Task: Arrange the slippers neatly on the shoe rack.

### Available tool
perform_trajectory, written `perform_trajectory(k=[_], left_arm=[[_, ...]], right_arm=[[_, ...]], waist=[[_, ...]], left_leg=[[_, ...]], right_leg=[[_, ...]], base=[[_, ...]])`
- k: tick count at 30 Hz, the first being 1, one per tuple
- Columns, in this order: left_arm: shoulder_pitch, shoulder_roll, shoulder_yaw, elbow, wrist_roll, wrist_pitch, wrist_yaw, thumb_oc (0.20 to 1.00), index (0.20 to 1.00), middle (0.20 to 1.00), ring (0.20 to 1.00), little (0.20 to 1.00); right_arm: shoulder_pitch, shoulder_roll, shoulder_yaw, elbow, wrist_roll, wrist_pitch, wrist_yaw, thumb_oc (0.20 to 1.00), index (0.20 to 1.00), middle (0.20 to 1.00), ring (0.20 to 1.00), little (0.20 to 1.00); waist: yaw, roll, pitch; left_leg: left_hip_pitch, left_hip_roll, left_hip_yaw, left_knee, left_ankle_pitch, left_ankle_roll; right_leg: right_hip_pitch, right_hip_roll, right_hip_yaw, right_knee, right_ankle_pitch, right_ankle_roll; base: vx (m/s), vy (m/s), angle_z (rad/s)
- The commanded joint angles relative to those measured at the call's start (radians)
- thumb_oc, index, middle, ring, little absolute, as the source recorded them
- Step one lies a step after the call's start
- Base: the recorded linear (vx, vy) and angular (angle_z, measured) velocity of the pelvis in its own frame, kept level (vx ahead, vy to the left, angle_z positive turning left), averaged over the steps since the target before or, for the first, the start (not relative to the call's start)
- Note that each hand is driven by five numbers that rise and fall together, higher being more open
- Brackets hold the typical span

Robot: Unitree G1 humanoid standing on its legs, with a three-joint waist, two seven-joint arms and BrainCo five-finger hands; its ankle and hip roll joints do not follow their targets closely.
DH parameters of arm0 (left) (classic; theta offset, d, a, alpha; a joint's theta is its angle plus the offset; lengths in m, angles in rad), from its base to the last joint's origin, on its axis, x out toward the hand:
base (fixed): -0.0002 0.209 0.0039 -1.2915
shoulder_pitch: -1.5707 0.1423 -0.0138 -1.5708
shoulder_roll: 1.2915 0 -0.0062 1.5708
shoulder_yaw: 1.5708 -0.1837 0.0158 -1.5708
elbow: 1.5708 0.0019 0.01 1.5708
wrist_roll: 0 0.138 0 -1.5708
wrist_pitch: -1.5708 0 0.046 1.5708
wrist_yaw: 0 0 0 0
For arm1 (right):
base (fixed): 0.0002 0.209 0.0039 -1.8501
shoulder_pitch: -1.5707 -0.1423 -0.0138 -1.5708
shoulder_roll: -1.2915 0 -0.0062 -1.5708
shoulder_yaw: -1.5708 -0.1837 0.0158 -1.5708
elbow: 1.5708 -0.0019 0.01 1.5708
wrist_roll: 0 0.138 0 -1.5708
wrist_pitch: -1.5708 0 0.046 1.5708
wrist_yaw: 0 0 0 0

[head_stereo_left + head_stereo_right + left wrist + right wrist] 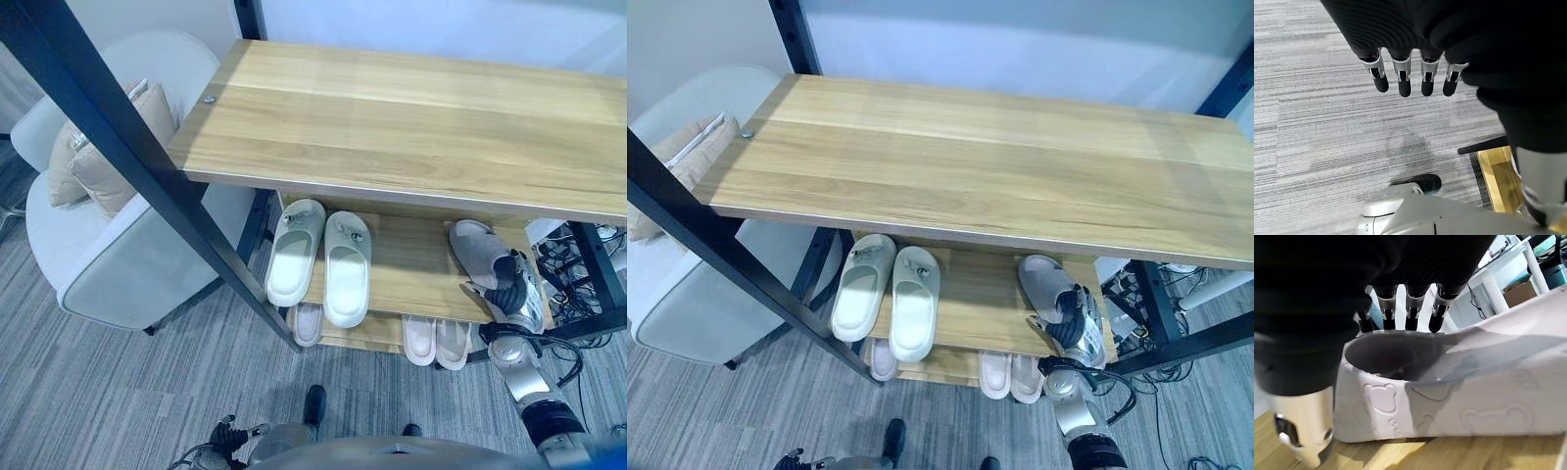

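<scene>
A grey slipper (475,245) lies at the right end of the rack's middle shelf (411,279), toe pointing back and to the left. My right hand (511,289) grips it at its near end. In the right wrist view the fingers (1411,316) reach over the top edge of the slipper and the thumb (1303,431) presses its outer side. A pair of white slippers (296,253) stands side by side on the left of the same shelf. My left hand (1400,78) hangs low over the grey carpet, fingers straight and holding nothing.
The wide wooden top shelf (411,127) overhangs the middle shelf. Pale slippers (436,341) sit on the bottom shelf. A black rack post (127,147) slants across the left. A white armchair (108,264) with cushions stands left of the rack, and cables (568,255) lie right.
</scene>
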State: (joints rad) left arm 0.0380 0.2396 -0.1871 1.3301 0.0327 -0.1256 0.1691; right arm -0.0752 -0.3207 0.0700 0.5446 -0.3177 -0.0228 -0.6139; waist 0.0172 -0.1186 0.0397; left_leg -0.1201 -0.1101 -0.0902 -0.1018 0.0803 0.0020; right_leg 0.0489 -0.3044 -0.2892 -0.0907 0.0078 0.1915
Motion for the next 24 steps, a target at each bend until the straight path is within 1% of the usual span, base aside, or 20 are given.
perform_trajectory(k=[1,3,11,14,15,16,18,24], left_arm=[[-0.001,-0.078,-0.009,0.079,0.022,0.014,-0.004,1.000,1.000,1.000,1.000,1.000],[-0.003,-0.076,-0.006,0.081,0.021,0.020,-0.001,1.000,1.000,1.000,1.000,1.000],[-0.012,-0.080,-0.004,0.080,0.007,0.023,0.012,1.000,1.000,1.000,1.000,1.000],[-0.015,-0.082,-0.007,0.083,0.006,0.026,0.016,1.000,1.000,1.000,1.000,1.000],[-0.051,-0.078,0.000,0.087,-0.017,0.042,0.024,1.000,1.000,1.000,1.000,1.000],[-0.062,-0.102,-0.024,0.076,-0.055,0.026,0.025,1.000,1.000,1.000,1.000,1.000],[-0.062,-0.108,-0.030,0.079,-0.070,0.025,0.022,1.000,1.000,1.000,1.000,1.000],[-0.070,-0.114,-0.043,0.084,-0.091,0.032,0.027,1.000,1.000,1.000,1.000,1.000]], right_arm=[[0.000,-0.018,0.044,0.028,0.056,0.026,0.044,0.200,0.200,0.200,0.200,0.200],[0.009,-0.001,0.073,0.040,0.069,0.030,0.067,0.200,0.200,0.200,0.200,0.200],[0.022,0.038,0.151,0.057,0.048,0.024,0.091,0.200,0.200,0.200,0.200,0.200],[0.016,0.046,0.163,0.036,0.057,0.016,0.086,0.200,0.200,0.200,0.200,0.200],[0.022,0.040,0.173,-0.015,0.043,0.014,0.096,0.200,0.200,0.200,0.200,0.200],[0.006,0.045,0.180,-0.022,0.041,0.032,0.088,0.200,0.200,0.200,0.200,0.200],[-0.014,0.052,0.185,-0.018,0.045,0.032,0.074,0.200,0.200,0.200,0.200,0.200],[-0.092,0.078,0.232,-0.049,0.093,0.008,0.062,0.200,0.200,0.200,0.200,0.200]], waist=[[0.025,0.039,0.007],[0.023,0.036,0.005],[0.013,0.035,0.008],[0.012,0.035,0.008],[0.005,0.037,0.005],[-0.004,0.040,0.003],[-0.005,0.041,0.002],[-0.001,0.044,0.002]], left_leg=[[0.037,0.039,0.055,0.015,-0.135,-0.007],[0.040,0.040,0.059,0.015,-0.135,-0.007],[0.045,0.040,0.066,0.015,-0.136,-0.005],[0.045,0.040,0.069,0.015,-0.137,-0.005],[0.047,0.040,0.070,0.015,-0.138,-0.005],[0.051,0.042,0.079,0.015,-0.141,-0.005],[0.053,0.043,0.081,0.015,-0.141,-0.005],[0.060,0.048,0.085,0.015,-0.140,-0.006]], right_leg=[[-0.028,-0.058,0.018,0.029,0.084,0.044],[-0.029,-0.058,0.020,0.027,0.084,0.044],[-0.034,-0.057,0.030,0.028,0.086,0.042],[-0.035,-0.057,0.031,0.028,0.087,0.042],[-0.038,-0.057,0.035,0.029,0.089,0.043],[-0.039,-0.056,0.042,0.029,0.090,0.043],[-0.039,-0.054,0.046,0.029,0.090,0.043],[-0.033,-0.049,0.050,0.027,0.088,0.038]], base=[[0.00,0.000,0.00],[0.00,0.000,0.00],[0.01,0.014,-0.07],[0.00,0.007,-0.03],[0.00,0.000,0.00],[0.03,0.022,-0.06],[0.01,0.012,-0.14],[0.00,0.003,-0.03]])
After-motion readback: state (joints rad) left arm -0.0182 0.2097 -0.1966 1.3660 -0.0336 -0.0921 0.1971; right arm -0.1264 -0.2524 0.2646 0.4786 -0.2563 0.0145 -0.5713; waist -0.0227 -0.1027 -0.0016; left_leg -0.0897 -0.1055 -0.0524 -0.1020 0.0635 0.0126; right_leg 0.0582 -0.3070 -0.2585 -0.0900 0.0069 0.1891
